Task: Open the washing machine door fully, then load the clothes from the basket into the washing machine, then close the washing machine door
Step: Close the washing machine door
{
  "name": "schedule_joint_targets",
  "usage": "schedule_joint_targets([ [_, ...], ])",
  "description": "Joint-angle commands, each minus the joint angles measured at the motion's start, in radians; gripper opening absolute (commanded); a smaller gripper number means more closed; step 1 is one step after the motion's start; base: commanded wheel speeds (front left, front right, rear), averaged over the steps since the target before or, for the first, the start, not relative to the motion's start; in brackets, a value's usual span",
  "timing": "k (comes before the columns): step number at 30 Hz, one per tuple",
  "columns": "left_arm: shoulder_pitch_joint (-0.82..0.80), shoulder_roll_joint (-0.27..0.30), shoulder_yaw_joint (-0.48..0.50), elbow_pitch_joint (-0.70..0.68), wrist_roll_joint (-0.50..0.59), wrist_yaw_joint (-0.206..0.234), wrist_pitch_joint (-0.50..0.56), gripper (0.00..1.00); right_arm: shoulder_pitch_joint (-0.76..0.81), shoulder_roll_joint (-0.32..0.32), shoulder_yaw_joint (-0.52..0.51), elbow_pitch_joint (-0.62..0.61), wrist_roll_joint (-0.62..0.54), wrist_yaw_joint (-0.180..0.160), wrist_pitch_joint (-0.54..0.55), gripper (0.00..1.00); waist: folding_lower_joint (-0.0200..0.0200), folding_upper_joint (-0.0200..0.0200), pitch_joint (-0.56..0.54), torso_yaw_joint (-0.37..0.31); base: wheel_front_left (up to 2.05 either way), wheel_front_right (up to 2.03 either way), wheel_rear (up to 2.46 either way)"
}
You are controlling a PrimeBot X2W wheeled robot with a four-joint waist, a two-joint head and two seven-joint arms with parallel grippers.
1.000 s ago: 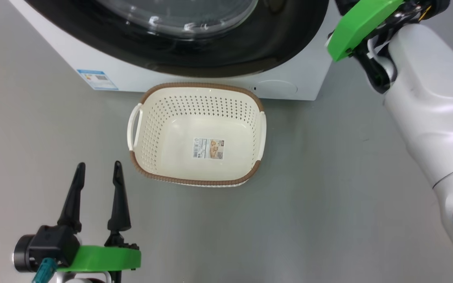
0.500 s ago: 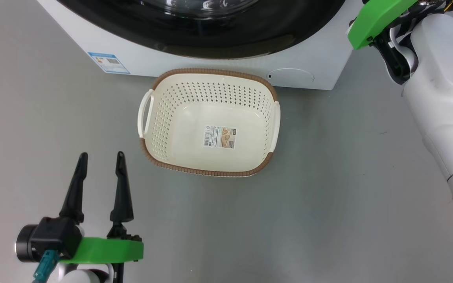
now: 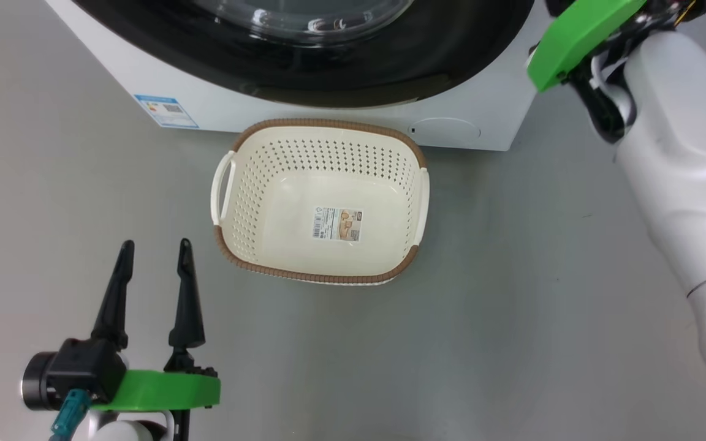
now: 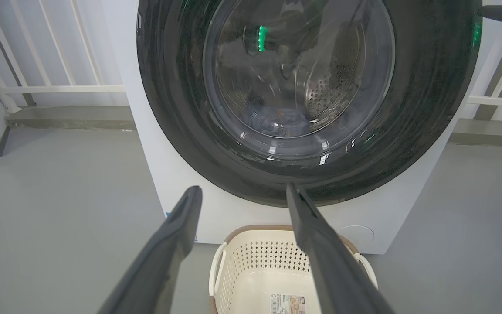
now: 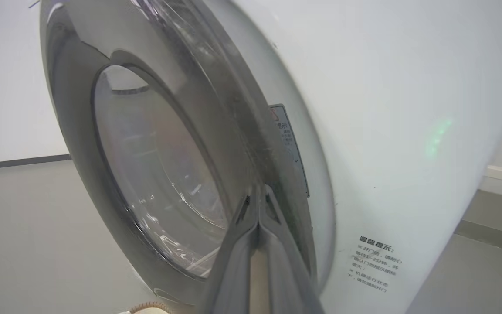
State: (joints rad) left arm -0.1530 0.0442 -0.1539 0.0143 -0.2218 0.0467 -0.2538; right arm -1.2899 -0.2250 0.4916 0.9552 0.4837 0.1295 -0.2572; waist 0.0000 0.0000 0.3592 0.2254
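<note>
The washing machine door (image 5: 155, 165), rigid, glossy and probably slippery, is lying against the front of the washing machine (image 5: 386, 131), best handled at its outer rim, where the right gripper (image 5: 257, 205), fingers pressed together, is pointing, while the left gripper (image 3: 155, 245) is hovering wide open near the near-left corner of the basket (image 3: 322, 125).

Basket (image 3: 322, 257) before washing machine (image 3: 206, 104)
</note>
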Motion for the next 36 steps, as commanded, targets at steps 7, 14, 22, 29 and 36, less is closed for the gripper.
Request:
schedule_joint_targets([
  [7, 0.003, 0.01, 0.053, -0.011, 0.019, -0.017, -0.008, 1.0, 0.182, 0.006, 0.029, -0.148, -0.004, 0.001, -0.005, 0.0, 0.0, 0.0, -0.051, -0.04, 0.0, 0.0, 0.0],
  [14, 0.024, 0.009, 0.067, -0.003, 0.027, -0.026, -0.008, 1.0, 0.379, -0.026, -0.027, -0.316, -0.013, 0.001, -0.005, 0.0, 0.0, 0.0, -0.103, -0.077, 0.0, 0.0, 0.0],
  [22, 0.052, 0.014, 0.078, 0.012, 0.032, -0.037, -0.008, 1.0, 0.645, -0.045, -0.142, -0.529, -0.078, 0.001, -0.005, 0.84, 0.0, 0.0, -0.171, -0.106, 0.0, 0.0, 0.0],
  [29, 0.088, 0.029, 0.083, 0.027, 0.027, -0.045, -0.008, 1.0, 0.831, -0.031, -0.238, -0.615, -0.118, 0.001, -0.005, 1.0, 0.0, 0.0, -0.226, -0.131, 0.0, 0.0, 0.0],
  [36, 0.119, 0.041, 0.082, 0.034, 0.022, -0.046, -0.002, 1.0, 0.961, -0.005, -0.304, -0.677, -0.151, 0.001, -0.005, 1.0, 0.0, 0.0, -0.267, -0.154, 0.0, 0.0, 0.0],
])
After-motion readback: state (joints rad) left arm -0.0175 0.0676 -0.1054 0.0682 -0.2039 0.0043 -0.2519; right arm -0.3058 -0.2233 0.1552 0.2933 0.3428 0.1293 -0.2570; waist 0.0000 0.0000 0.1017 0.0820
